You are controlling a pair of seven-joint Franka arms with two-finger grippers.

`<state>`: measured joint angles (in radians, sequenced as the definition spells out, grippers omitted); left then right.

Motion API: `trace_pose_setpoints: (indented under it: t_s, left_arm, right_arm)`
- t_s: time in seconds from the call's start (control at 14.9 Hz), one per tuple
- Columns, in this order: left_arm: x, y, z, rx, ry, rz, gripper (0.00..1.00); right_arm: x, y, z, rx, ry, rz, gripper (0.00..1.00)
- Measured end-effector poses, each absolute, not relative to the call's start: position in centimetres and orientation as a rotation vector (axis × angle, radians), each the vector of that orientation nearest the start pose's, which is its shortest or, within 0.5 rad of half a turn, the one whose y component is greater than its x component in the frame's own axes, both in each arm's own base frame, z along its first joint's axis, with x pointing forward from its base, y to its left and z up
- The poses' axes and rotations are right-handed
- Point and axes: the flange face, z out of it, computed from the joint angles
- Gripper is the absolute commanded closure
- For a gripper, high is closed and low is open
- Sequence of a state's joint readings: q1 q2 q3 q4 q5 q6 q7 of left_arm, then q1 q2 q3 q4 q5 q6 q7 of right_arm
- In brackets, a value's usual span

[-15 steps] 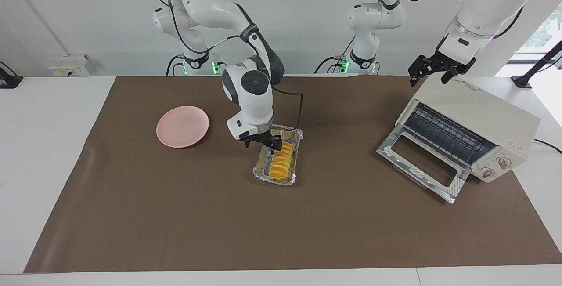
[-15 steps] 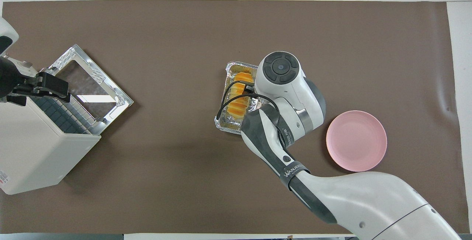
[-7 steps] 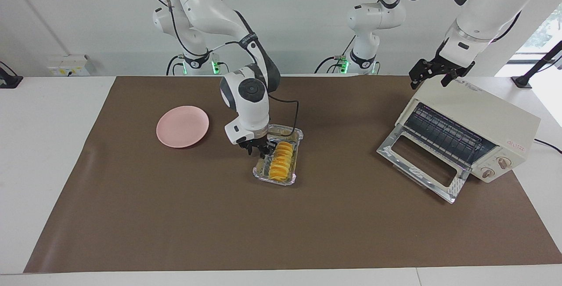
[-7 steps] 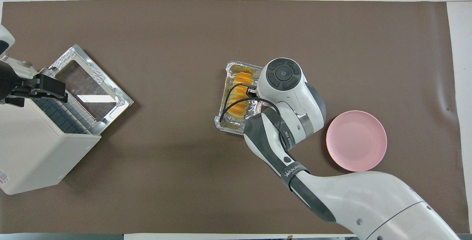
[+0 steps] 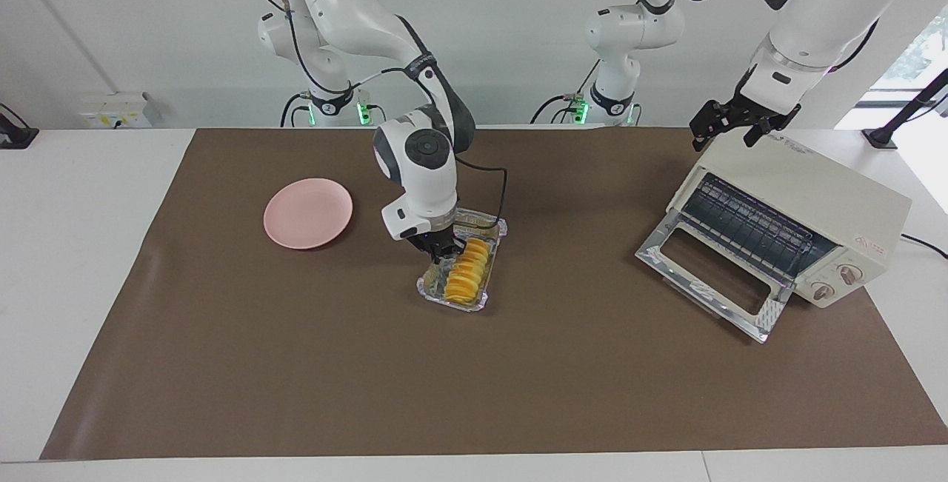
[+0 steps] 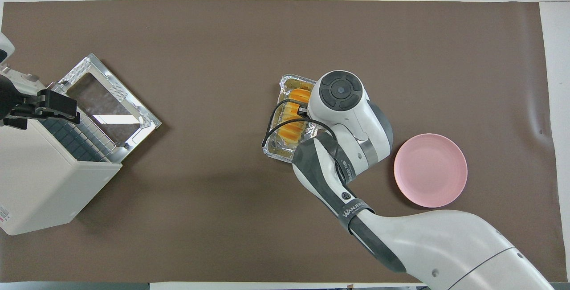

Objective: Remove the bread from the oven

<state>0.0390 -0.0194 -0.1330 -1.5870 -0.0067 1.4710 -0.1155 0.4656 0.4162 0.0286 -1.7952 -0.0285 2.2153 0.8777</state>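
Observation:
The bread [image 5: 468, 278], a golden ridged loaf, lies in the crinkled foil tray [image 5: 433, 291] on the brown mat, out of the oven [image 5: 815, 193]. My right gripper [image 5: 442, 249] is down at the tray's long side toward the right arm's end, shut on the foil rim beside the bread. In the overhead view the right wrist covers that grip, and only part of the bread [image 6: 294, 118] and the tray [image 6: 278, 154] shows. The oven door [image 5: 711, 275] hangs open and its rack is bare. My left gripper [image 5: 724, 130] waits open over the oven's top.
A round pink plate [image 5: 308, 212] sits on the mat toward the right arm's end, beside the tray. The oven [image 6: 40, 183] stands at the left arm's end with its open door [image 6: 107, 103] lying out over the mat. The right wrist's black cable loops over the tray.
The right gripper came down beside the bread and shut on the tray's rim. The tray has swung and slid a little toward the right arm's end. The left arm barely moved.

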Motion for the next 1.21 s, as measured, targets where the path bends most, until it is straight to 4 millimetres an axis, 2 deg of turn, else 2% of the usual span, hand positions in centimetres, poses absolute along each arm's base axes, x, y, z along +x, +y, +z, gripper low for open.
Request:
trace_pose_setpoints:
  t_s: [0.13,0.27,0.4,0.54,0.74,1.01,1.14,1.21]
  left_arm:
    - [53.4,-5.3,61.9,-3.131,-0.025,0.154,0.0]
    - [53.3,-5.7,61.7,-3.13,-0.015,0.164,0.0]
    - [53.3,-5.4,61.6,-3.13,-0.023,0.168,0.0]
    - [53.3,-4.9,61.6,-3.13,-0.039,0.169,0.0]
    - [53.3,-4.8,61.6,-3.13,-0.042,0.169,0.0]
    - [53.3,-4.8,61.6,-3.13,-0.041,0.169,0.0]
    - [53.3,-4.8,61.6,-3.13,-0.041,0.17,0.0]
    - [53.3,-4.8,61.6,-3.13,-0.041,0.17,0.0]
  right_arm:
    - [57.5,30.7,32.7,-3.094,0.579,-0.017,1.0]
    - [58.5,30.3,34.8,-3.102,0.576,-0.01,1.0]
    - [60.7,28.0,38.2,-3.094,0.554,-0.019,1.0]
    - [63.2,23.6,40.7,-3.066,0.521,-0.036,1.0]
    - [65.7,16.0,41.6,-3.062,0.426,-0.054,1.0]
    - [67.8,6.0,40.7,-3.026,0.266,-0.071,1.0]
    - [68.4,3.0,39.0,-3.026,0.249,-0.079,1.0]
    - [68.7,2.5,37.9,-3.028,0.244,-0.081,1.0]
